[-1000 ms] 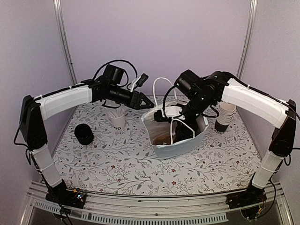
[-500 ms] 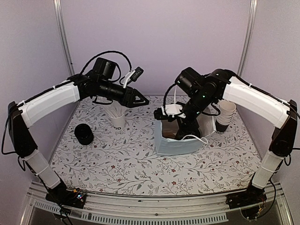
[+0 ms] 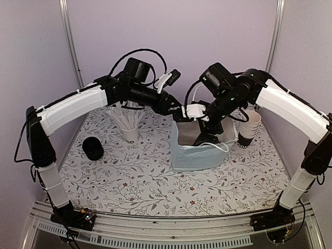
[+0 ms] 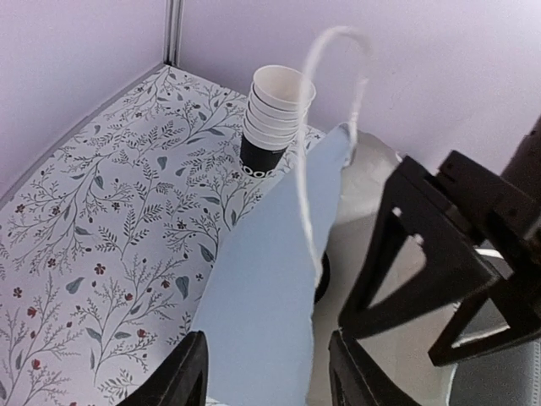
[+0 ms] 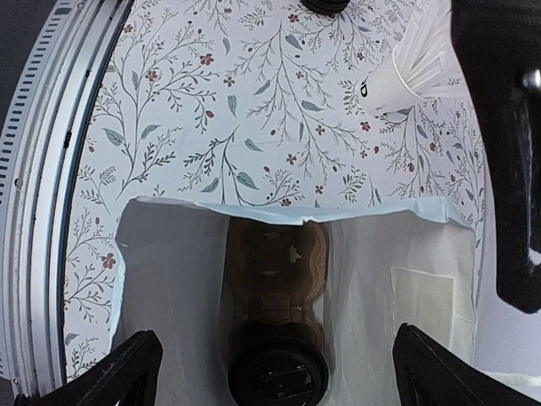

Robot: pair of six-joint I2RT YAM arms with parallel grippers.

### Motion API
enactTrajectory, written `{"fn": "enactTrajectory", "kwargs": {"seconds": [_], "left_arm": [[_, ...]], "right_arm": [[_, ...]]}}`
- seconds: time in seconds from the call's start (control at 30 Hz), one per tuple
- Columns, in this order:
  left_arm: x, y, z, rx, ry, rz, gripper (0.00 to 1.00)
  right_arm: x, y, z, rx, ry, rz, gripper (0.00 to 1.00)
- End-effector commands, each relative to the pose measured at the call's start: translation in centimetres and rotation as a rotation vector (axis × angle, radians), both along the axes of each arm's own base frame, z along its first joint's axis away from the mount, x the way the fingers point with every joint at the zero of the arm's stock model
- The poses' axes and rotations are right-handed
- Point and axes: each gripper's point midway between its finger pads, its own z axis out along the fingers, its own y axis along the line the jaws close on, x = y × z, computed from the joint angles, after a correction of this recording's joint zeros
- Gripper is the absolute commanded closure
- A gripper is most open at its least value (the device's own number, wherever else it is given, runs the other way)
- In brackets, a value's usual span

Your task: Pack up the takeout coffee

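The pale blue paper bag (image 3: pixel 199 155) stands upright mid-table with its mouth open. Inside it, in the right wrist view, lies the brown pulp carrier (image 5: pixel 275 254) with one black lidded cup (image 5: pixel 279 376) seated in its near hole. My right gripper (image 3: pixel 203 129) (image 5: pixel 275 342) hangs wide open in the bag's mouth, one finger near each white inner wall. At the bag's left rim my left gripper (image 3: pixel 179 110) (image 4: pixel 264 372) is open, straddling the blue wall (image 4: pixel 262 288). The white handle (image 4: pixel 334 101) loops up ahead of it.
A stack of black-and-white paper cups (image 3: pixel 250 127) (image 4: pixel 275 114) stands right of the bag. The white cup of straws (image 3: pixel 129 129) (image 5: pixel 406 72) sits left of it. A short black round item (image 3: pixel 93 148) rests further left. The table's metal rail (image 5: pixel 51 186) runs along the near edge.
The bag has shifted right and straightened up. My left gripper lifted away, then came back over the bag's left rim. The right gripper stayed open in the bag's mouth.
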Motion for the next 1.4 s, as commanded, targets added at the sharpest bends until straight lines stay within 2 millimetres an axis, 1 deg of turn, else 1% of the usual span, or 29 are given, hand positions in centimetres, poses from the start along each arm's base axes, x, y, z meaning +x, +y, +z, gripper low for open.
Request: {"fn": "enactTrajectory", "kwargs": {"seconds": [0.0,0.07,0.13,0.23,0.33,0.47,0.5,0.63,0.7,0.73,0.8,0.87,0.9,1.03,1.13,1.17,1.27,1.37], "left_arm": [[1.8,-1.1,-1.7,0.062,-0.009,0.004,0.5],[2.1,-1.6,-1.9,0.065,-0.01,-0.004,0.52],[2.0,-2.2,-1.9,0.059,-0.005,-0.036,0.55],[1.5,-2.9,-2.2,0.05,0.019,-0.078,0.6],[1.1,-3.1,-2.3,0.051,0.016,-0.088,0.64],[0.8,-3.1,-1.5,0.042,-0.01,-0.081,0.65],[0.8,-3.0,-1.1,0.036,-0.02,-0.076,0.64],[0.4,-2.2,1.2,-0.016,-0.086,-0.048,0.52],[0.2,-2.0,1.5,-0.031,-0.101,-0.043,0.46],[0.3,-2.0,1.2,-0.025,-0.098,-0.038,0.44],[0.5,-2.3,0.3,-0.013,-0.058,-0.037,0.44],[0.3,-2.7,-0.1,-0.017,-0.029,-0.052,0.43],[0.2,-2.9,-0.1,-0.026,-0.021,-0.061,0.44],[0.2,-3.4,0.1,-0.043,-0.02,-0.072,0.44],[1.3,-3.3,-0.6,-0.005,-0.031,-0.032,0.43],[1.8,-3.3,-0.6,0.005,-0.043,-0.015,0.43],[2.6,-3.2,-0.4,0.013,-0.06,0.002,0.43],[3.5,-3.0,-0.4,0.019,-0.063,0.01,0.42]], "right_arm": [[0.4,-0.4,2.5,0.035,-0.083,-0.009,0.01],[0.5,-0.7,3.4,0.05,-0.111,-0.014,0.01],[0.6,-1.1,4.4,0.064,-0.144,-0.023,0.01],[0.8,-1.4,5.0,0.068,-0.171,-0.036,0.01],[1.0,-1.6,5.4,0.071,-0.193,-0.045,0.01],[1.2,-1.9,6.3,0.078,-0.228,-0.051,0.01],[1.2,-2.0,6.7,0.084,-0.239,-0.05,0.01],[1.1,-2.4,7.9,0.102,-0.275,-0.051,0.01],[1.6,-2.7,8.5,0.103,-0.305,-0.067,0.01],[1.8,-2.8,8.9,0.106,-0.322,-0.074,0.01],[2.2,-3.1,9.5,0.114,-0.347,-0.09,0.01],[2.5,-3.3,9.8,0.115,-0.361,-0.096,0.01],[3.0,-3.6,10.1,0.102,-0.386,-0.118,0.01],[3.6,-4.3,11.4,0.111,-0.435,-0.145,0.01],[3.9,-4.9,12.5,0.122,-0.464,-0.168,0.01],[3.9,-5.2,13.0,0.129,-0.476,-0.176,0.01],[4.7,-6.8,14.2,0.143,-0.498,-0.222,0.01],[5.4,-9.1,15.2,0.165,-0.502,-0.284,0.01]]}}
